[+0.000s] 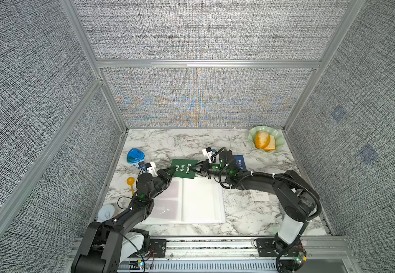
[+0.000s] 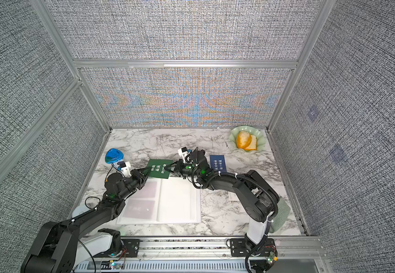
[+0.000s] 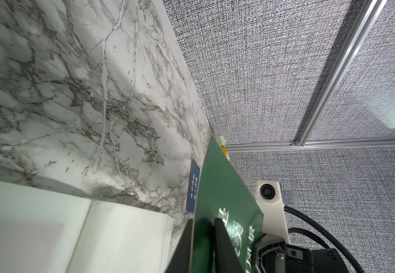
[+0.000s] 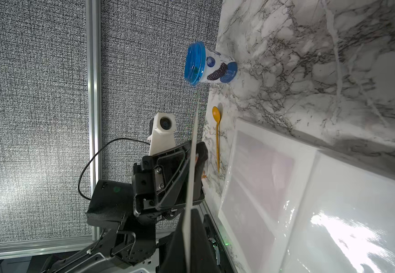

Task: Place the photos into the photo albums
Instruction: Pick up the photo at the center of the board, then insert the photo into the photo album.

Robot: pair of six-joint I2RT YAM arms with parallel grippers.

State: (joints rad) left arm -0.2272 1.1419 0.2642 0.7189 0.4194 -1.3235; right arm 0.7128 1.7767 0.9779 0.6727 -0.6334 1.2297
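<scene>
1. Closest to both wrist lenses is the green card (image 3: 224,189), one of the photos. It is held in the air just beyond the far edge of the photo album (image 1: 203,201).
2. In both top views its printed face, with white characters, is turned upward and lies roughly level. Its long axis runs across the counter (image 1: 168,141), with one short end toward each arm.
3. The right gripper (image 1: 191,168) is clamped on the card's right-hand end, its jaws pressed together on it. The right wrist view shows the card edge-on, running out from between the fingers.
4. The left gripper (image 1: 174,169) meets the opposite end. In the left wrist view its jaws stand slightly apart with the card between them. Whether a pad touches the card I cannot tell.
5. The photo album lies open and flat on the counter near the front edge, its spine running front to back. Two reddish cards (image 1: 171,189) show dimly through the pockets of its left page. The right page is plain white.
6. A blue card (image 2: 217,164) lies flat on the counter to the right of the green one and apart from it, its long axis running front to back.
7. A white card (image 1: 260,195) lies partly under the right arm (image 1: 262,182).
8. Farther out, a blue-lidded cup (image 1: 135,157) and a yellow spoon (image 1: 131,183) sit at the left. A pale green dish (image 1: 277,138) sits in the far right corner.
</scene>
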